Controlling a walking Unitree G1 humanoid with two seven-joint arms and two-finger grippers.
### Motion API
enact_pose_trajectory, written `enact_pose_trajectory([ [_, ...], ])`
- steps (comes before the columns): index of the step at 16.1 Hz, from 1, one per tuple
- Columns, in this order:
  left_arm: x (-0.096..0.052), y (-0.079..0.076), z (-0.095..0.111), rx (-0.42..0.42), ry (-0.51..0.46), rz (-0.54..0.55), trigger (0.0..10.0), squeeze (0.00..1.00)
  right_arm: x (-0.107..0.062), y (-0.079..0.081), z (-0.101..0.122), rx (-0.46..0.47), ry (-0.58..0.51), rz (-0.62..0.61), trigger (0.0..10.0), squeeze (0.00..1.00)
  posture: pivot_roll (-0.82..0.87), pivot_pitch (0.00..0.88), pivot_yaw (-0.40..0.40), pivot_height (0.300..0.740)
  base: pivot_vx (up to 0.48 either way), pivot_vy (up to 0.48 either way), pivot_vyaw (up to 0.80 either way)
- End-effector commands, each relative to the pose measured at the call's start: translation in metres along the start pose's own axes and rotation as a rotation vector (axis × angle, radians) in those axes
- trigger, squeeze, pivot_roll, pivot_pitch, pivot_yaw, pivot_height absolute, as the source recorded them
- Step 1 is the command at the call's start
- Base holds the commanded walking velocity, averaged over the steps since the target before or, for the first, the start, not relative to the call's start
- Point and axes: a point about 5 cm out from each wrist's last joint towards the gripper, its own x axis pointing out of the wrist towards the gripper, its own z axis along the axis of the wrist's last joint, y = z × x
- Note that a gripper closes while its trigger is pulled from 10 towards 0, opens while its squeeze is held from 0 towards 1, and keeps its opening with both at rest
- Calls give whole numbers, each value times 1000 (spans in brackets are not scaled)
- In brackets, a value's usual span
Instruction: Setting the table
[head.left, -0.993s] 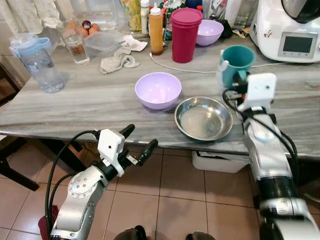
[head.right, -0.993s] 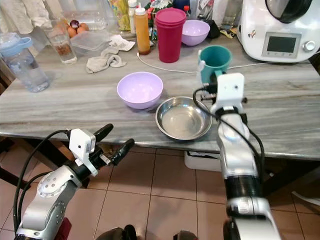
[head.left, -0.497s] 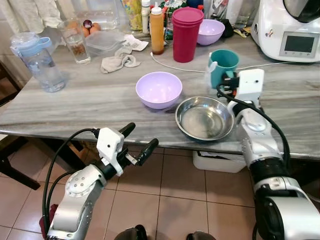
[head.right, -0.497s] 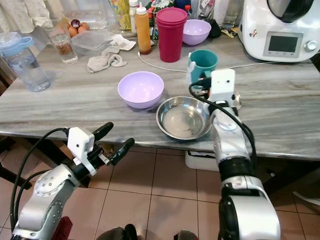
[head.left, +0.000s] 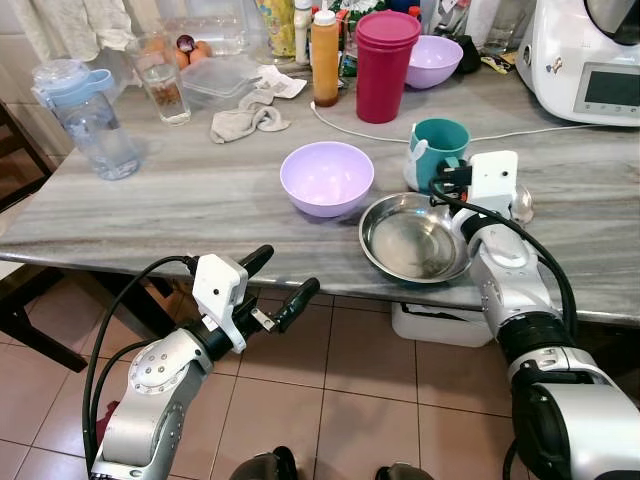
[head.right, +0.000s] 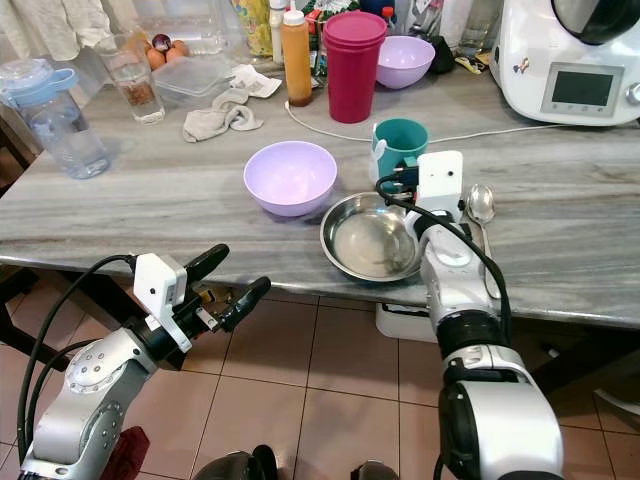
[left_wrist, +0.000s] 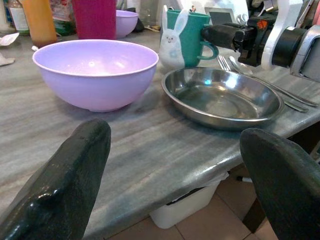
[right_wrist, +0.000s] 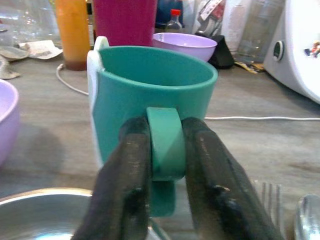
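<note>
Since a second ago the right gripper (right_wrist: 162, 165) has moved the teal mug (head.left: 438, 150) down and left, clamped on its handle, right of centre behind the steel bowl (head.left: 415, 238). The left gripper (head.left: 280, 285) hangs open, lower left. Placement seems near; release remains.

The right gripper (right_wrist: 165, 150) is pinching right of centre; the left gripper (head.left: 277, 285) is hanging spread, lower left.

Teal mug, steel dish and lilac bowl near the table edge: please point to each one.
teal mug (right_wrist: 150, 95), right wrist view, on its outer wall
steel dish (head.right: 372, 240), right eye view, on its inner bottom
lilac bowl (head.left: 327, 176), left eye view, on its inside
</note>
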Motion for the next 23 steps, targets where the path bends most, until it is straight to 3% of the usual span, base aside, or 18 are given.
enact_pose_trajectory([
  [1, -3, -2, 1, 9, 11, -18, 10000, 0, 2, -2, 4, -2, -19, -4, 10000, 847, -66, 174, 64, 740, 0, 0, 0],
  [2, -3, -1, 1, 9, 12, -17, 10000, 0, 2, -3, 3, -4, -16, -7, 10000, 1000, -68, 173, 65, 740, 0, 0, 0],
  [15, 2, 0, 1, 13, 18, -14, 10000, 0, -3, -18, 3, -101, -46, -62, 10000, 1000, -77, 166, 77, 740, 0, 0, 0],
  [23, 4, 2, 5, 16, -3, 0, 10000, 0, -6, -4, 26, -108, -214, -30, 10000, 1000, -77, 161, 76, 740, 0, 0, 0],
])
